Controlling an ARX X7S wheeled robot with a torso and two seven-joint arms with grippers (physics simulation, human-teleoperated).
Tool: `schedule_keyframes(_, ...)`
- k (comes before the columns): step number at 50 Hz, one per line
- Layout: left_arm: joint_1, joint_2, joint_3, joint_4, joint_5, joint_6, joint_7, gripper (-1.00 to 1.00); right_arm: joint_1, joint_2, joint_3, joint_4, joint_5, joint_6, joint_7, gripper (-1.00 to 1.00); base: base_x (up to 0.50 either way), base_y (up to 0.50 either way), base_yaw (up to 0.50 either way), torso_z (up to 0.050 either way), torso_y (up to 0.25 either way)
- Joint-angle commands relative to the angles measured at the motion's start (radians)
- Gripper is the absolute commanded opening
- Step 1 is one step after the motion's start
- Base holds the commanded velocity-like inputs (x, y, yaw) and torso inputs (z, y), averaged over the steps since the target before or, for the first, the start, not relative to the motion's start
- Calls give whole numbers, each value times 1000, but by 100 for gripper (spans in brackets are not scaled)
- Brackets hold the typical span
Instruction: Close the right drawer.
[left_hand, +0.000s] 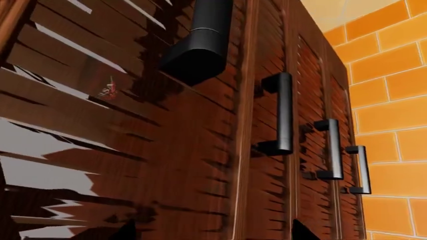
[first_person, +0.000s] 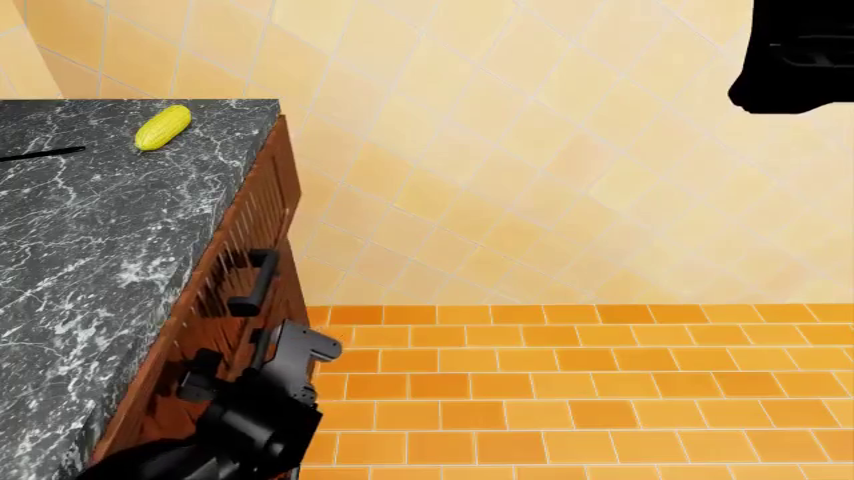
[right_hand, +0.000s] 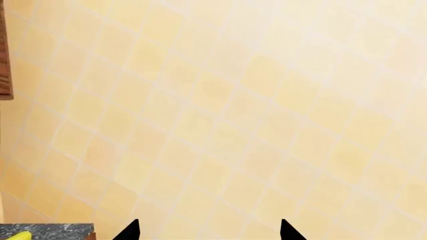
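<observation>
In the head view the right drawer (first_person: 274, 220) is the reddish-brown wood front under the counter edge, with a short black bar handle (first_person: 254, 283). It looks in line with the fronts around it. My left gripper (first_person: 304, 345) is low, close against that cabinet face, just nearer than the handle. In the left wrist view my left gripper (left_hand: 213, 235) is open and empty, its tips spread over grained wood very near the camera. A thick black bar (left_hand: 200, 40) juts out close by. My right gripper (right_hand: 208, 231) is open and empty, facing a tiled wall. Its arm (first_person: 801, 55) is raised at the top right.
A grey marble counter (first_person: 94, 260) fills the left, with a yellow corn cob (first_person: 163, 127) at its far end. Along the wood face further handles recede: black ones (left_hand: 331, 149). An orange brick floor (first_person: 601, 390) lies to the right.
</observation>
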Motion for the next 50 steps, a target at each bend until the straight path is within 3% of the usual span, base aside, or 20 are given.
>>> schedule_keyframes(1,5,13,4,-110,-2,16,28,100,5,0,-1,-4,5,0,3,100,0,0,0,0,0)
schedule_keyframes(26,-2,47,-18,-260,4,47,98,100,18,-9,-9,0,6,1,2,100,0,0,0,0,0)
schedule_keyframes(37,12,-25,-42,-180,-16,28,44,100,42,-58,-38,18,-15,5,-18,100,0,0,0,0,0)
schedule_keyframes(50,11,-15,-50,-244,-11,38,64,100,47,-67,-44,23,-21,4,-25,100,0,0,0,0,0)
